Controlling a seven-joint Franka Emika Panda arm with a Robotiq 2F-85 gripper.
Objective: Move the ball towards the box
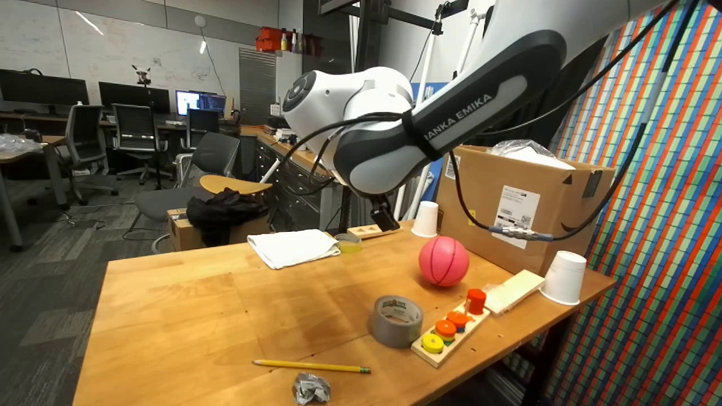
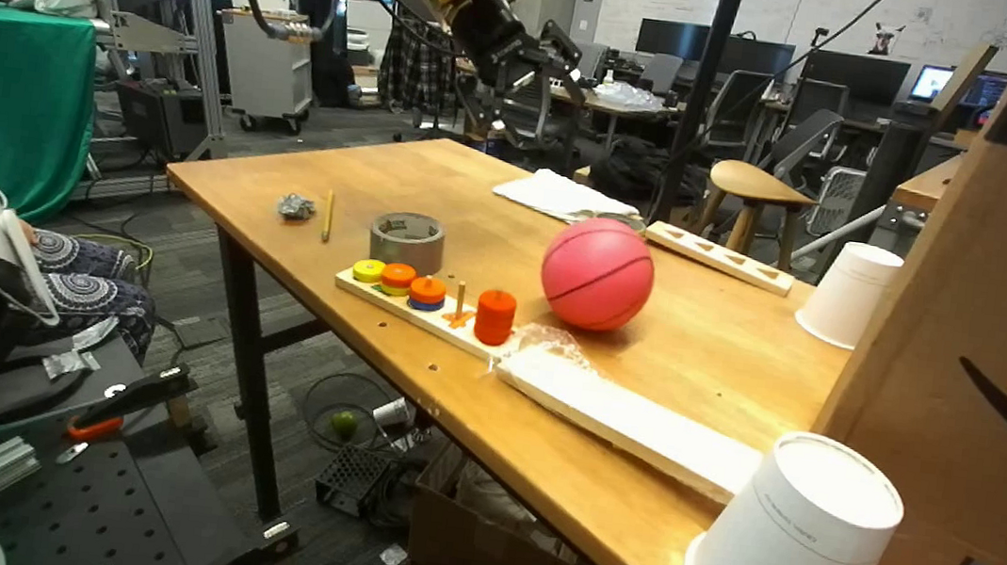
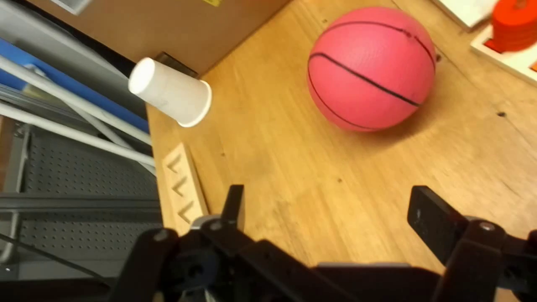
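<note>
The pink ball [image 1: 444,261] rests on the wooden table [image 1: 186,304], a short gap from the brown cardboard box [image 1: 479,186]. The ball also shows in an exterior view [image 2: 598,274] and in the wrist view [image 3: 371,69]. The box stands at the table's end and shows in an exterior view [image 2: 974,393] and in the wrist view [image 3: 201,29]. My gripper [image 3: 328,188] is open and empty, with its fingers wide apart above the table. The ball lies beyond the fingertips, not between them. In an exterior view the gripper [image 2: 537,87] hangs well above the table.
White paper cups [image 1: 425,219] [image 1: 564,277] stand beside the box. A peg toy with coloured discs [image 1: 451,332], a wrapped board [image 1: 514,290] and grey tape [image 1: 397,321] lie near the ball. A pencil [image 1: 312,366], foil [image 1: 311,388], white cloth [image 1: 293,248] and grooved wood block [image 2: 720,258] lie farther off.
</note>
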